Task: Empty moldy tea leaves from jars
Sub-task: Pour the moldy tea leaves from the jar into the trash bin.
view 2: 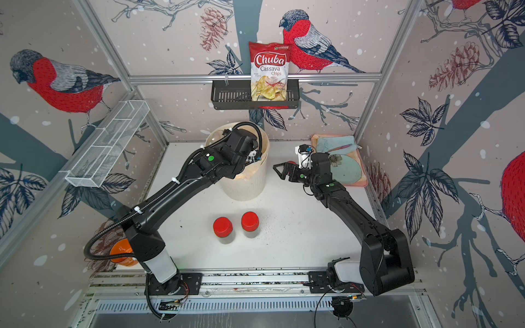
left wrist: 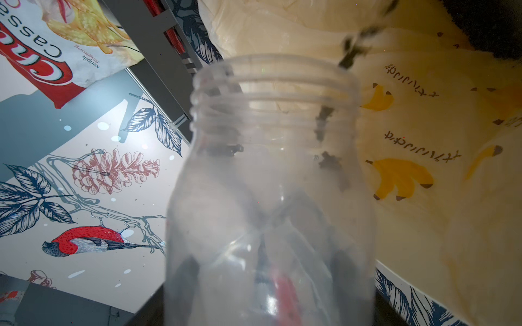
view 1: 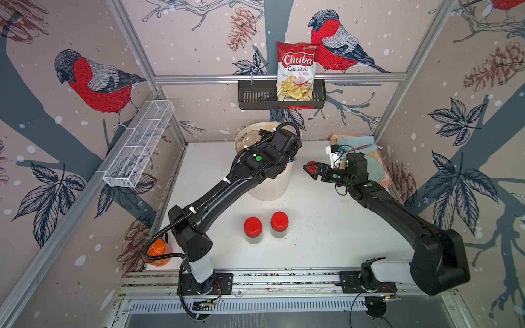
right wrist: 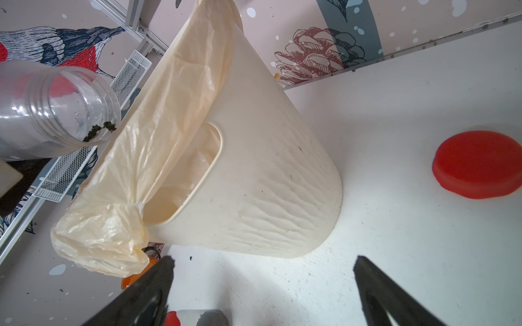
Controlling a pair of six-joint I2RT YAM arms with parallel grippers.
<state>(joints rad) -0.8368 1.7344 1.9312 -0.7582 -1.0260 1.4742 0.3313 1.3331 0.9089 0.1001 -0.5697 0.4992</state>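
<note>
Presently the left pincer [view 1: 262, 133] is clamped on an open jar [left wrist: 268, 197], lid off. The jar is held tipped above the rim of the white bin [view 1: 270, 187], its mouth turned toward the yellowish bag liner [right wrist: 158, 113]. Most of this jar shows clear. A small clump of dark tea leaves [right wrist: 99, 130] clings at the lip. In the left wrist view a few bits stick to the inner wall, and blurred dark bits show just beyond the mouth.

The right pincer [right wrist: 264, 261] has its fingers wide apart and holds nothing, well above the surface [view 1: 326, 227] beside the bin. A loose red lid [right wrist: 477, 163] lies flat on the surface near it, apart from both fingers.

Two capped jars [view 1: 252, 230] stand upright side by side nearer the front, between the arms and well apart from the bin. Their red lids are on, and dark leaves show through their walls. Dark specks lie scattered on the surface around them.
</note>
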